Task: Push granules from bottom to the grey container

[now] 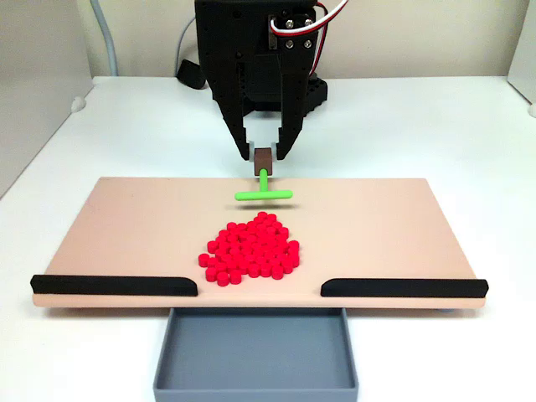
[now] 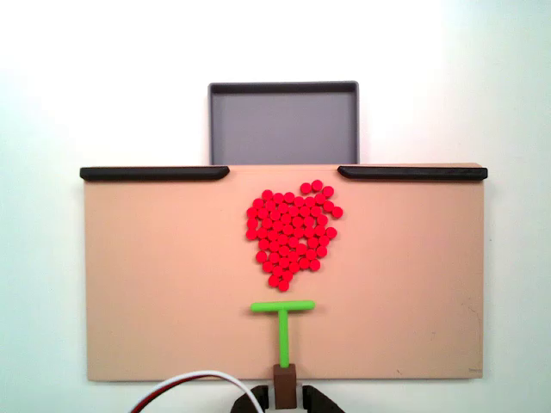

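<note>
Granules [image 1: 251, 250] lie in one dense red heap on the tan board [image 1: 126, 226], mid-width, near the gap between two black strips. Left to right in a fixed view: left black strip [image 1: 113, 286], heap, right black strip [image 1: 402, 287]. The grey container [image 1: 255, 383] sits against the board's edge, below that gap, holding nothing visible. My pincer [image 1: 264, 153] is closed on the brown block [image 1: 263, 160] of the green T-shaped pusher [image 1: 263, 193], whose crossbar stands just short of the heap, not touching.
</note>
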`<state>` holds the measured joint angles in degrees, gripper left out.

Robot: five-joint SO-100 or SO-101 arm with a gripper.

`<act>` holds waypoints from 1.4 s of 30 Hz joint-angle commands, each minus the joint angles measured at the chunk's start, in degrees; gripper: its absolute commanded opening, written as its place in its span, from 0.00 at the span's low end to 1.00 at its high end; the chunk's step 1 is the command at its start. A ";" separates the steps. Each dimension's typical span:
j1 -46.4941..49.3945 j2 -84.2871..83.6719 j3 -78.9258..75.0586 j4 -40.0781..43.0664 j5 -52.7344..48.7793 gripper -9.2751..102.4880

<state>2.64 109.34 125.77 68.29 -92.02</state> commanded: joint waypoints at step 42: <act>-0.44 -5.45 -1.32 -4.04 0.26 0.08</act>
<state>2.29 104.59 125.24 64.60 -91.49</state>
